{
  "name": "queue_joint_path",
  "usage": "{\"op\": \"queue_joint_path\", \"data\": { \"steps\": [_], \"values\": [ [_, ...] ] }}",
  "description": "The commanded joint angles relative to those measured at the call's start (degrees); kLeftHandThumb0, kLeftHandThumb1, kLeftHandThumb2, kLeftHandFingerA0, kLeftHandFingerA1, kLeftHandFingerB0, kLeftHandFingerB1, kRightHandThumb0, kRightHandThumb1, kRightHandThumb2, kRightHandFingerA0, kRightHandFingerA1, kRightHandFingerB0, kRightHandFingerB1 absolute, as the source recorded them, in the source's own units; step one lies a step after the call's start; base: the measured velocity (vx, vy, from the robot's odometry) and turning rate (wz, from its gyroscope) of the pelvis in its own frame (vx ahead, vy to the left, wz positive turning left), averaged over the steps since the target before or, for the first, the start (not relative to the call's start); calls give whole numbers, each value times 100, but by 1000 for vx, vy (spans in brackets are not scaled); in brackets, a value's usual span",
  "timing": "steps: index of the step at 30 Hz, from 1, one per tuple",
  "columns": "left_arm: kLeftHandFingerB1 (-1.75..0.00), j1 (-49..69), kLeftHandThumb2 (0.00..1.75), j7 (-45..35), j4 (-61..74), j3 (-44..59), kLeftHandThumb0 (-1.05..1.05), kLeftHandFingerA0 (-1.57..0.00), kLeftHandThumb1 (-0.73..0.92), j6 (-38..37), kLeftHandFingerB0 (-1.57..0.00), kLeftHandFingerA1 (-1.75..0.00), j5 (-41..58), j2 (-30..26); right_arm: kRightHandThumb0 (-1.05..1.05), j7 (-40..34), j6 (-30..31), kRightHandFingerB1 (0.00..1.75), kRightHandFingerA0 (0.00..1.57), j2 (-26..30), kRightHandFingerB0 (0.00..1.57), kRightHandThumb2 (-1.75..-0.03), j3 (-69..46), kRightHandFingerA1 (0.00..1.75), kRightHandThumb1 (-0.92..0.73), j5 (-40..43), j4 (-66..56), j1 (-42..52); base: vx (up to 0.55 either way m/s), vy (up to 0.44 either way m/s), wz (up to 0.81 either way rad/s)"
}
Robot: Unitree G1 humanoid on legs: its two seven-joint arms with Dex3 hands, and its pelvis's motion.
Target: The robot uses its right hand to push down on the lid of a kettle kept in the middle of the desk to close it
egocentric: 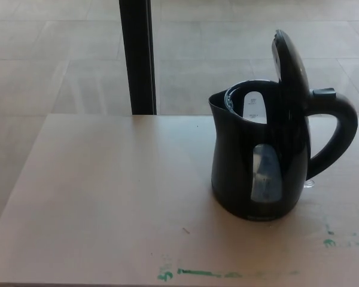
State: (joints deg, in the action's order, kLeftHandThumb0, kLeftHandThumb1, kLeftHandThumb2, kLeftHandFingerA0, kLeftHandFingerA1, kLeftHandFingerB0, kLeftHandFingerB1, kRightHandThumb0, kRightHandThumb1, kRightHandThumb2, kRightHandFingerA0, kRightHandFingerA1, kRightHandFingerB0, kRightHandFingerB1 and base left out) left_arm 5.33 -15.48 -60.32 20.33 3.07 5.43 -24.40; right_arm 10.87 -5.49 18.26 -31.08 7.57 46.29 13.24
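I see the kettle (257, 167) on the worktop (107, 197), lid (290, 63) upright; neither hand shows, so I can't tell their state; I'd judge the right must reach in first.

Desk (107, 197): pale wood top in front of me, reaching across nearly the whole view.
Kettle (257, 161): black, upright on the desk's right half, lid (290, 60) raised.
Marks (197, 273): green smears along the near edge, perhaps paint.
Floor (54, 54): light tiles beyond the desk's far edge.
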Motion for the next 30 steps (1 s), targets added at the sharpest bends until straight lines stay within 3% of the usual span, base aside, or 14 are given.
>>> {"op": "queue_joint_path", "data": {
  "steps": [1,3,5,6,11,12,13,15,18,21,22,25,28,30],
  "values": [
    [-32,-154,61,-1080,-407,645,-78,-53,66,146,-31,-52,807,-435,-92,743,-60,65,26,330,13,-106,-1246,72,-64,1780,-715,-415,0,0,0],
    [-31,-174,61,-1151,-491,668,-76,-48,66,93,-29,-49,776,-441,-99,859,33,69,20,410,11,-64,-1275,78,-82,1850,-1204,-558,0,0,0],
    [-31,-189,61,-1149,-560,638,-74,-49,70,27,-27,-46,683,-455,-90,785,185,49,20,586,11,-104,-1233,59,-64,1810,-1759,-874,0,0,0],
    [-44,-192,92,-1163,-575,641,-76,-42,56,18,-19,-57,674,-458,-84,778,252,23,18,679,11,-68,-1196,36,-88,1802,-1946,-1063,0,0,0],
    [-31,-287,61,-1207,-772,805,-73,-50,68,102,-26,-45,751,-471,-87,814,462,20,8,1028,8,-109,-935,37,-74,1678,-2608,-1871,0,0,0],
    [-31,-245,61,-1254,-734,812,-74,-49,69,31,-24,-47,746,-467,-37,590,817,49,0,1152,0,-108,-700,48,-48,1561,-3059,-2256,0,0,0],
    [-31,-262,61,-1217,-780,809,-74,-50,69,6,-25,-46,722,-466,-82,505,873,26,24,1182,17,-68,-589,31,-88,1483,-3189,-2477,0,0,0],
    [-31,-255,61,-1274,-856,765,-74,-47,68,-59,-26,-44,666,-495,-86,596,1101,27,20,1398,14,-68,-181,38,-91,1257,-3561,-2930,0,0,0],
    [-31,-288,61,-1274,-925,724,-73,-47,69,-92,-26,-43,629,-511,-86,629,1377,37,12,1626,6,-108,262,48,-71,994,-3783,-3431,0,0,0],
    [-44,-271,92,-1304,-909,749,-77,-42,56,-115,-18,-56,665,-502,-81,985,1187,25,13,1625,12,-68,829,39,-92,840,-3487,-4119,0,0,0],
    [-31,-249,61,-1302,-917,760,-73,-47,69,-140,-25,-46,674,-488,-83,1038,1017,40,11,1628,4,-108,1002,50,-71,689,-3375,-4275,0,0,0],
    [-31,-232,61,-1352,-900,775,-73,-46,69,-129,-24,-46,693,-500,-87,991,750,39,14,1740,6,-111,1469,48,-73,276,-3232,-4516,0,0,0],
    [-43,-230,92,-1356,-892,749,-79,-39,58,-117,-17,-55,675,-511,-87,1023,830,26,22,1737,15,-68,1849,36,-90,197,-3338,-4743,0,0,0],
    [-31,-250,61,-1341,-915,788,-71,-47,69,-98,-23,-46,728,-500,-87,872,940,41,20,1576,10,-109,2130,48,-70,105,-3408,-4975,0,0,0]
  ]
}}
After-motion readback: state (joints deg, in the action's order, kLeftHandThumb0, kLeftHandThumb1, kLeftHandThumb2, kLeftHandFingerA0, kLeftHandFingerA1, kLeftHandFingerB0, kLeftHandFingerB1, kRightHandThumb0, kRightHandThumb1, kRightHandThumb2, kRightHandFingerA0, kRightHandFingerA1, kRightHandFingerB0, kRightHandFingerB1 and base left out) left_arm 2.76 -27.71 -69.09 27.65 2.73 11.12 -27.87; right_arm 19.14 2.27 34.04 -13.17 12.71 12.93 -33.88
